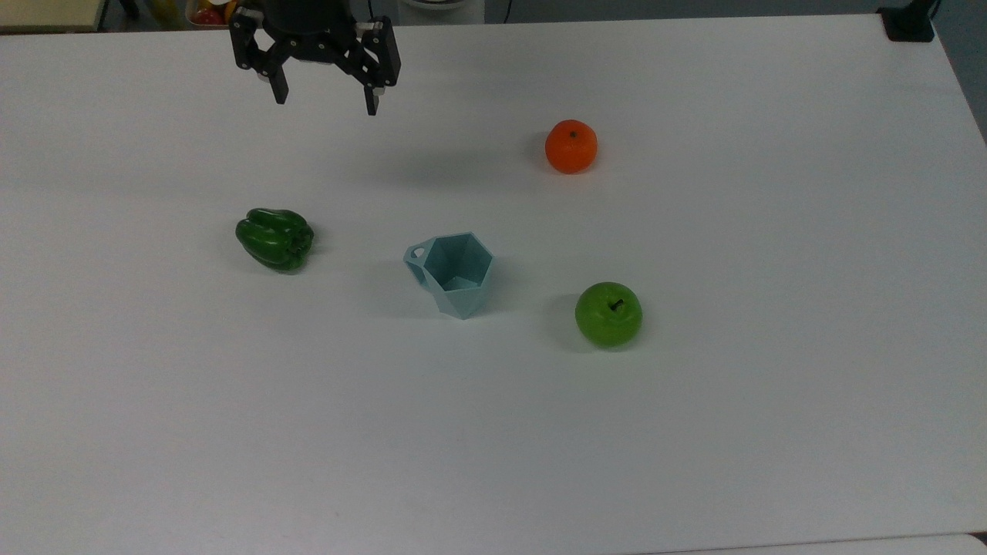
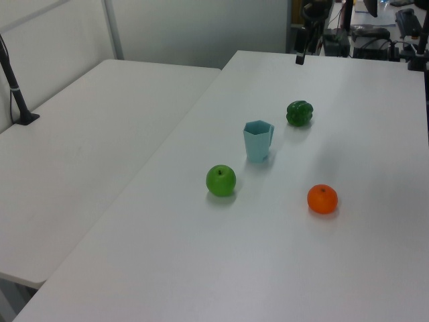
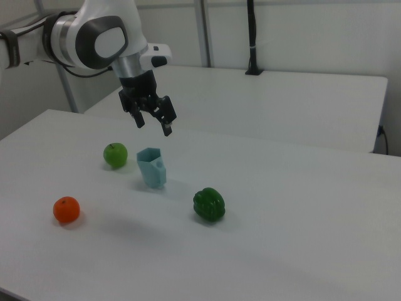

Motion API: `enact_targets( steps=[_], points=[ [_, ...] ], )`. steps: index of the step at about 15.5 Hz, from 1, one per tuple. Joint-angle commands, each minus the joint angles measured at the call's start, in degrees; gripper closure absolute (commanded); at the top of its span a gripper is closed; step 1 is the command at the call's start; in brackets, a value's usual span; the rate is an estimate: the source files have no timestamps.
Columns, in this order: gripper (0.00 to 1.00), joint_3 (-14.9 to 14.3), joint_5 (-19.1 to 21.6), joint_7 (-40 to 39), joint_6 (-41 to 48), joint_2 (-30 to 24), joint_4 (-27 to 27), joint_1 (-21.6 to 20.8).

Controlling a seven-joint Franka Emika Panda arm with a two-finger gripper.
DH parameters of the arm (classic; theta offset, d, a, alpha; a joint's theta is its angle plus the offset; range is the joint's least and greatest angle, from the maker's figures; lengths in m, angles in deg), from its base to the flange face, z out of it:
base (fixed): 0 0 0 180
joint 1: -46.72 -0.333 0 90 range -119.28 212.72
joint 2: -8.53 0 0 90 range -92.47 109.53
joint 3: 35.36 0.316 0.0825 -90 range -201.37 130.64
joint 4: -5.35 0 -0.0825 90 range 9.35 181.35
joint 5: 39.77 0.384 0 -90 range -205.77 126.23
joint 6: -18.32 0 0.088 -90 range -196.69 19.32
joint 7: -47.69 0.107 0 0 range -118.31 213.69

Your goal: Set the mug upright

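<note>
The pale blue faceted mug [image 1: 451,274] stands upright mid-table with its hexagonal mouth up and its small ring handle toward the top view's left. It stands the same way in the left view [image 2: 258,141] and the right view [image 3: 151,167]. My gripper [image 1: 325,104] hangs open and holds nothing, well above the table and far from the mug, toward the top view's upper left. In the right view the gripper [image 3: 154,127] hovers above the mug with its fingers spread. In the left view the gripper [image 2: 299,57] is at the table's far end.
A green bell pepper [image 1: 274,239] lies to the top view's left of the mug. A green apple [image 1: 608,314] sits to its right and an orange [image 1: 570,146] farther back right. A bin of fruit [image 1: 231,11] stands beyond the white table's [image 1: 493,447] far edge.
</note>
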Motion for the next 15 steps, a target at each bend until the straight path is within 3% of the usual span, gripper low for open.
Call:
enact_targets(
  steps=[1,15],
  points=[
    [0.0,-0.25,1.26,0.04,2.7,-0.98,1.02,-0.33],
    [0.0,0.46,1.26,2.41,4.2,0.08,-2.23,-0.77]
  ],
)
